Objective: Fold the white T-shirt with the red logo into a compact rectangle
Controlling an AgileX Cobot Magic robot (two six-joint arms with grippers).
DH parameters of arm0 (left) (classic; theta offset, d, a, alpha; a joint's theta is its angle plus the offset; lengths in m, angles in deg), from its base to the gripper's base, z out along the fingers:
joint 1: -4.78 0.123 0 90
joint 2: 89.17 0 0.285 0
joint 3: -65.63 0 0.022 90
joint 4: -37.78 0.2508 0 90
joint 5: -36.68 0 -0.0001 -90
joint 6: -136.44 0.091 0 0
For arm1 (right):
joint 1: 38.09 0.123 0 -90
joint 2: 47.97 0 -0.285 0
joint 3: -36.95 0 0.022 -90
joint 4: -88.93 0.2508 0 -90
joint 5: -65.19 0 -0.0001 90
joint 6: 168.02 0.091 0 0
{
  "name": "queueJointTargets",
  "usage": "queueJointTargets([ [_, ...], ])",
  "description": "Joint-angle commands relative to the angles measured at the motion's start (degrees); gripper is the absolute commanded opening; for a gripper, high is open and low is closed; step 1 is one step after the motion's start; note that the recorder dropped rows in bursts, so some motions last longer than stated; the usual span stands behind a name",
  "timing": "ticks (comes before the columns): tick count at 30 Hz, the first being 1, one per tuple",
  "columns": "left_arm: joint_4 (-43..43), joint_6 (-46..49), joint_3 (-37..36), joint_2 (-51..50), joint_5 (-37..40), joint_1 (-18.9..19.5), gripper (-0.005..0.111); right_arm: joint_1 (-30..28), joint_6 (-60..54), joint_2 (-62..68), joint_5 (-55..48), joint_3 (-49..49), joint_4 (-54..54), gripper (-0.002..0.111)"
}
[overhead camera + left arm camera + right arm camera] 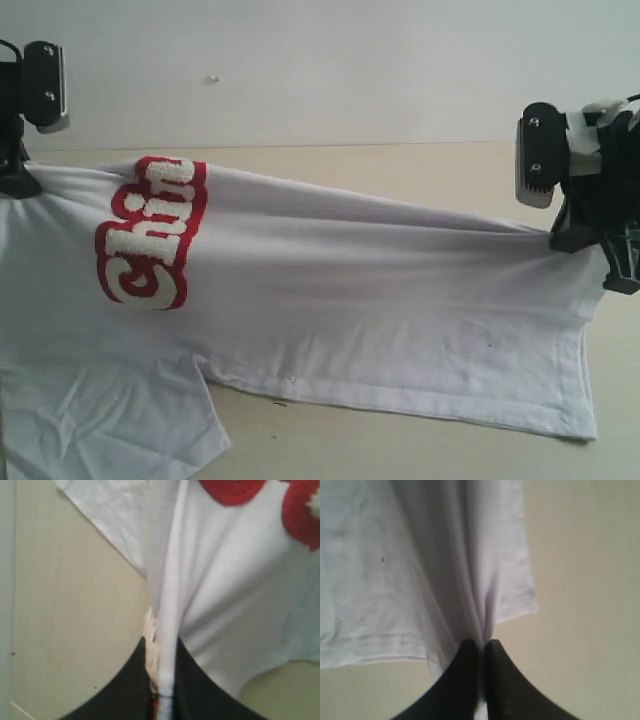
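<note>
Sleeve and hem of the white T-shirt (380, 300) hang above open table (420, 445), both jaws clamping its taut raised edge.

The white T-shirt (400, 290) is showing as soft, matt cloth, thin and finely creasing, with a stitched hem along its edge. The red logo (150, 235) is standing out as a fuzzy, towelling-like patch with raised, woolly white letters. The table (420, 440) is looking smooth and mostly matt, a pale beige board, and the left gripper (162, 697) and right gripper (482, 655) are presenting smooth, dull black fingers that look like plastic.
</note>
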Motion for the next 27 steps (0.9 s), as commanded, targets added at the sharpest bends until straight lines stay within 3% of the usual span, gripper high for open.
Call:
queueJointTargets([
  [1, 2.94, -0.99, 0.59, 6.31, 2.96, 0.27, 0.006, -0.34, -0.05, -6.4, -1.82, 0.24, -2.76, 0.0],
  [12, 1.96, -3.87, 0.59, 17.89, 9.75, 0.27, 0.006, -0.34, -0.05, -20.52, -3.88, 0.24, -2.57, 0.0],
  [22, -3.47, -3.87, 0.59, 26.86, 21.55, 0.27, 0.006, -0.34, -0.05, -28.6, -10.27, 0.24, 5.92, 0.0],
  [27, -8.42, -3.87, 0.59, 30.94, 21.92, 0.27, 0.006, -0.34, 0.35, -33.68, -15.13, 0.24, 6.79, 0.0],
])
